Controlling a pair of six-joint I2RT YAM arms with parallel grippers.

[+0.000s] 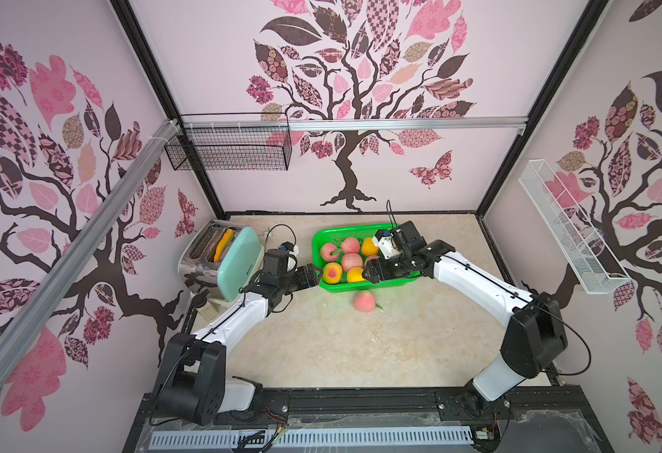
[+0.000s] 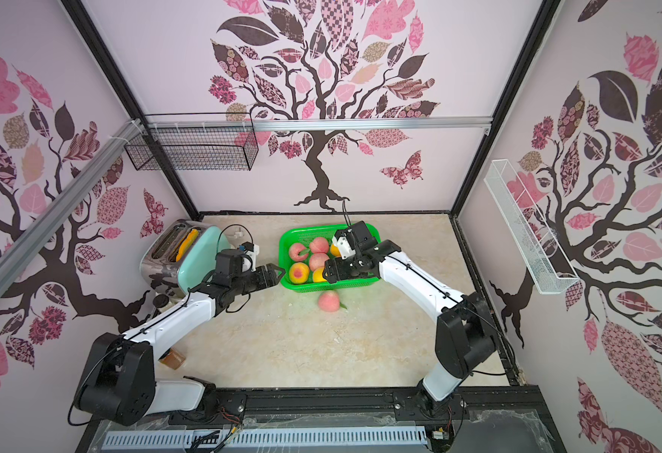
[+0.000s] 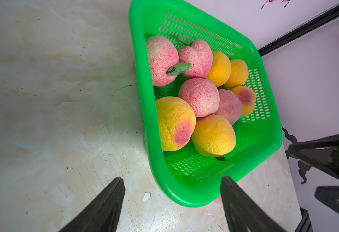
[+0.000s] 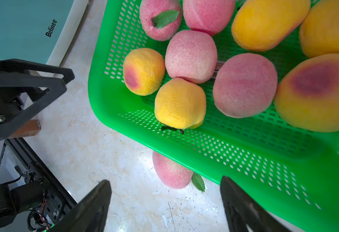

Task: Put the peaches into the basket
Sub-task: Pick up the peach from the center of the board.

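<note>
L hand [image 1: 316,275] spread, empty, beside basket [image 1: 315,245]; R hand [image 1: 365,270] spread over its front rim.

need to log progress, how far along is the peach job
Nearly done. Done: nine peaches lie in the basket. In hand: nothing; the left gripper and right gripper are both open and empty at the basket's near side. Left: one pink peach sits on the table just in front of the basket.
</note>
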